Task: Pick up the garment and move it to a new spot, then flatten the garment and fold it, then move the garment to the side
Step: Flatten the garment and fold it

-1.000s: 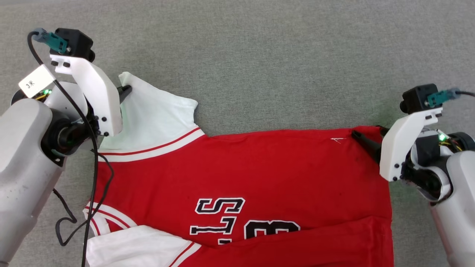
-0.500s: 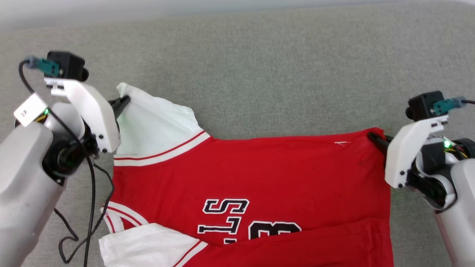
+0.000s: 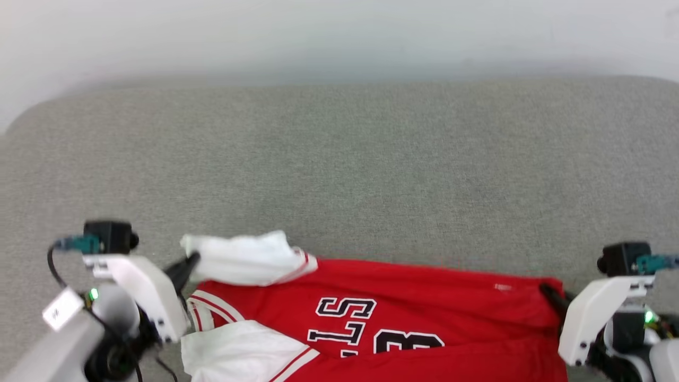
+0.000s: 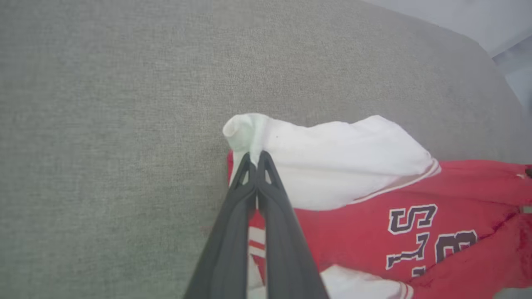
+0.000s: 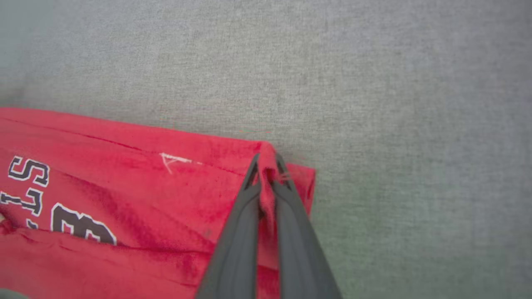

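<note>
Garment: the garment (image 3: 414, 313) is found at the lower centre of the head view, on the grey cloth surface (image 3: 339, 175), partly doubled over itself.
Left gripper: the left gripper (image 4: 254, 157) is closed on the edge of the white sleeve (image 4: 332, 162), at mid-frame of its wrist view.
Right gripper: the right gripper (image 5: 266, 162) is pinched shut on a red corner of the garment.
Risk: both holds are judged thin. A slip could be caused by uneven pulling, and fresh creases by the bunched sleeve.
</note>
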Available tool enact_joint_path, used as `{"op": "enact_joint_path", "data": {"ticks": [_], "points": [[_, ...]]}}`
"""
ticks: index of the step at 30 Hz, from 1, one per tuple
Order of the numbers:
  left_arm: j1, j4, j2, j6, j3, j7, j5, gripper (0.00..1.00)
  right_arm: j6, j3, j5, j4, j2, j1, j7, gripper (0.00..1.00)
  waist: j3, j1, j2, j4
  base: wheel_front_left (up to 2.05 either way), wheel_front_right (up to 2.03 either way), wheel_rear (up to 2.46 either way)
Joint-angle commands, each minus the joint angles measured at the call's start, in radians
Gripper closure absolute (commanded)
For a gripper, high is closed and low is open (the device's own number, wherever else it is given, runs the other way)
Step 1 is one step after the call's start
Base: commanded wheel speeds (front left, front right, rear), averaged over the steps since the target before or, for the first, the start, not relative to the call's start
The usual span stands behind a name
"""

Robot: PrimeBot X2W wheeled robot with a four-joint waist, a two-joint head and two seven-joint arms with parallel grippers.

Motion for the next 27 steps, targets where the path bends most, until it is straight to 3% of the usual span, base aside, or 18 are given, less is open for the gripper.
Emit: {"op": "enact_joint_path", "data": {"ticks": [1, 12, 18, 25, 26, 27], "points": [[0.023, -0.005, -0.007, 0.004, 0.007, -0.010, -0.006, 1.00, -0.001, -0.006, 0.002, -0.002, 0.005, 0.016, -0.005, 1.00, -0.016, 0.0001, 0.0000, 0.012, 0.00, 0.00, 0.00], [0.304, -0.097, -0.015, 0.056, 0.005, -0.092, -0.088, 1.00, -0.001, -0.075, 0.006, 0.050, 0.061, 0.156, -0.068, 1.00, -0.065, 0.0001, 0.0000, 0.035, 0.00, 0.00, 0.00], [0.379, -0.124, -0.002, 0.082, -0.002, -0.093, -0.109, 1.00, -0.001, -0.111, 0.009, 0.086, 0.070, 0.187, -0.100, 1.00, -0.080, 0.0001, 0.0000, 0.035, 0.00, 0.00, 0.00], [0.410, -0.088, -0.025, 0.082, -0.021, -0.077, -0.126, 1.00, -0.002, -0.121, 0.017, 0.136, 0.085, 0.213, -0.130, 1.00, -0.085, 0.0001, 0.0000, 0.031, 0.00, 0.00, 0.00], [0.410, -0.077, -0.029, 0.080, -0.026, -0.075, -0.124, 1.00, -0.002, -0.118, 0.017, 0.144, 0.088, 0.217, -0.136, 0.96, -0.086, 0.0001, 0.0000, 0.030, 0.00, 0.00, 0.00], [0.408, -0.064, -0.037, 0.076, -0.031, -0.074, -0.123, 1.00, -0.002, -0.118, 0.018, 0.153, 0.090, 0.220, -0.141, 0.84, -0.088, 0.0001, 0.0000, 0.031, 0.00, 0.00, 0.00]]}}
